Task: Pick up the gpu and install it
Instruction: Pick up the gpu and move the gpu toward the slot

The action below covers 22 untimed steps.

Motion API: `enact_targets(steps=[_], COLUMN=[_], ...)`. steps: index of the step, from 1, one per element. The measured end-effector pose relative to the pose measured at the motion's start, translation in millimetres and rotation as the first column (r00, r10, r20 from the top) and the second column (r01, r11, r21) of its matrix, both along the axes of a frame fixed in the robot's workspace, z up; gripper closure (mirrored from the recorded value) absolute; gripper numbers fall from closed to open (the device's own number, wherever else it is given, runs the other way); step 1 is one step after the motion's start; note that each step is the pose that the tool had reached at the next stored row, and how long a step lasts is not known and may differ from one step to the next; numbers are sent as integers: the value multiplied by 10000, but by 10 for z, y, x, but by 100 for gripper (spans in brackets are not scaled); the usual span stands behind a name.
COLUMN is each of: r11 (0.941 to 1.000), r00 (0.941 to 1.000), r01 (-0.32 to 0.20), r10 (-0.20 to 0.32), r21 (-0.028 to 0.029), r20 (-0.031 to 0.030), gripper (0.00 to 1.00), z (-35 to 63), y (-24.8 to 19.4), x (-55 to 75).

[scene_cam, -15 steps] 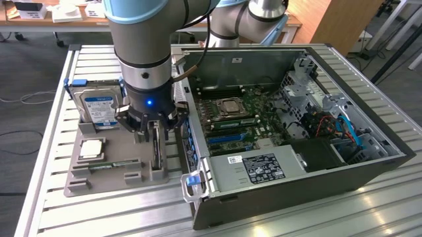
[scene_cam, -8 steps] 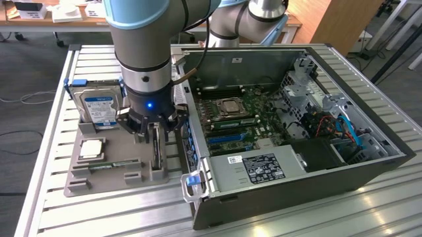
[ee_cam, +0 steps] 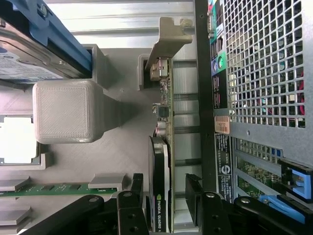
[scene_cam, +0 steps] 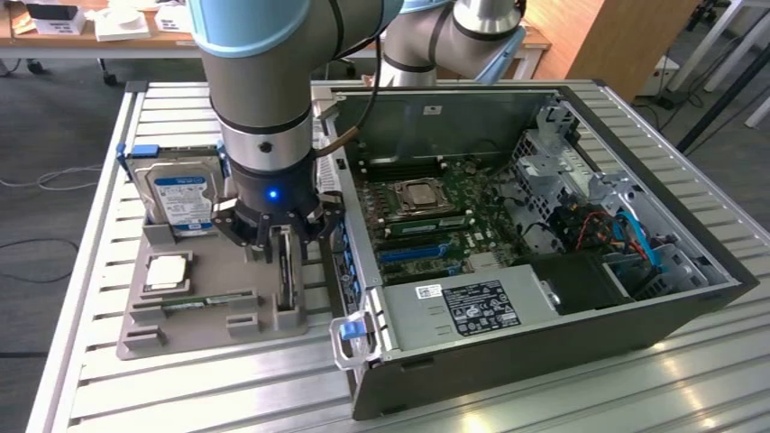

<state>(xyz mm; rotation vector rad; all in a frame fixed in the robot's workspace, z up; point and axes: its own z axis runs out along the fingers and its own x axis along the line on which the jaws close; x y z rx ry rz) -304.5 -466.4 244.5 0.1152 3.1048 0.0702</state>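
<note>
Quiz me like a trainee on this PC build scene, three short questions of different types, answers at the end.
1. True or false: the gpu already sits inside the computer case.
2. Pick one: the claw is A) shut and empty, B) open with a finger on each side of the gpu, C) open above the inside of the case.
3. Fill in: the gpu stands on edge in the gray ____ beside the case.
Key: 1 false; 2 B; 3 holder.
</note>
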Motion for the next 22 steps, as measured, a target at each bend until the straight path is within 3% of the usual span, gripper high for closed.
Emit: enact_targets(steps=[22], r11=[10000], r00=[10000], r01=[-1], r10=[1], r21=[1], r20=[10], gripper=[53], z=[-12], y=[0], x=[-23])
